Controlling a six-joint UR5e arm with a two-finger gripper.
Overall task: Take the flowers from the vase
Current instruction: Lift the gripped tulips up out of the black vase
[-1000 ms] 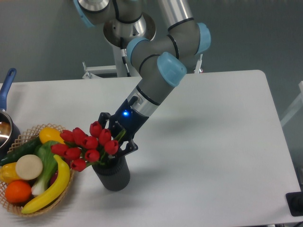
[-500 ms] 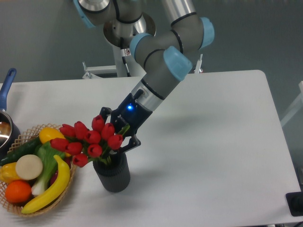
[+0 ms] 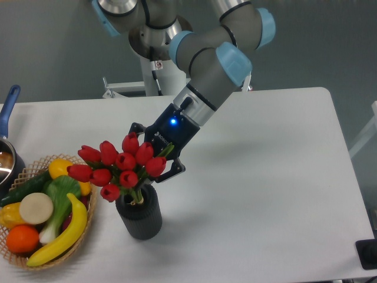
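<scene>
Several things stand on the white table [image 3: 271, 194], and we place each of them from the vase [image 3: 139, 216], the dark grey ribbed cylinder near the front edge.

Far to the left of the vase, at the frame's edge, we see part of a pot with a blue handle [image 3: 8, 109]. Nearer, just left of the vase, sits a wicker basket [image 3: 35, 167] holding a yellow banana [image 3: 62, 233], an orange [image 3: 22, 239], a pale round slice [image 3: 36, 208], a green leafy vegetable [image 3: 59, 197], a dark cucumber [image 3: 23, 188] and a yellow pepper [image 3: 62, 168]. The banana's upper end lies inside the basket, clearly apart from the vase.

Directly above the vase are the flowers [image 3: 121, 167], a bunch of red closed tulip heads fanned up and to the left over the basket's right rim. Their green stems run down into the vase's mouth, and the gripper is lifting the bunch up out of the vase.

Just above and right of the vase, the gripper [image 3: 154, 158] reaches in behind the tulip heads, a blue light glowing on its dark body. Its black fingers [image 3: 173, 170] sit on either side of the upper stems, and hold them, though the blooms hide the tips. The grey arm [image 3: 215, 76] rises up and to the right from there.
</scene>
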